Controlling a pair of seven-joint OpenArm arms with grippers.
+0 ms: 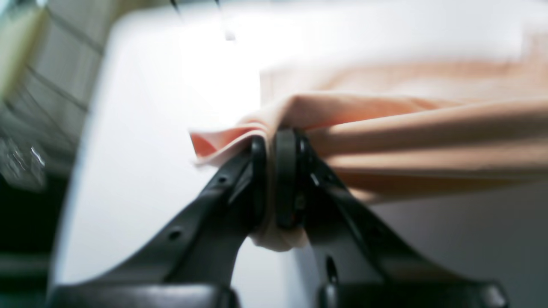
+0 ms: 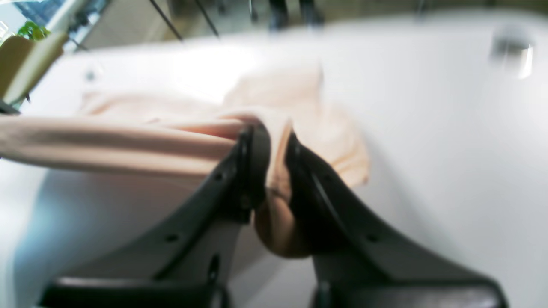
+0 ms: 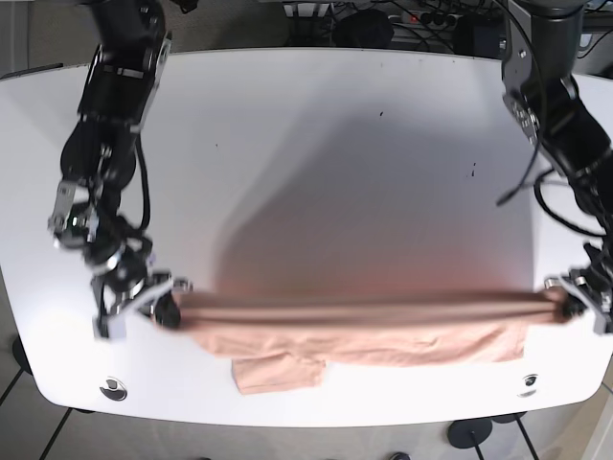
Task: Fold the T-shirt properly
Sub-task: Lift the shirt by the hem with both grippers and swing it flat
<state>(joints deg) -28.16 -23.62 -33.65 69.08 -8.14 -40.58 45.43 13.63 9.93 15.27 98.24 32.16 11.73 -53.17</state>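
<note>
A peach T-shirt (image 3: 364,331) is stretched taut between my two grippers above the white table (image 3: 316,144), near its front edge. Its lower part drapes onto the table, with a flap (image 3: 278,372) lying at the front left. My left gripper (image 1: 270,147) is shut on the shirt's bunched edge (image 1: 385,128), at the right in the base view (image 3: 565,305). My right gripper (image 2: 274,141) is shut on the other bunched edge (image 2: 128,141), at the left in the base view (image 3: 170,309).
The table's front edge (image 3: 316,422) lies just below the shirt. Cables and a power strip (image 3: 402,17) sit beyond the far edge. Round marks (image 3: 113,388) (image 3: 525,381) sit near the front corners.
</note>
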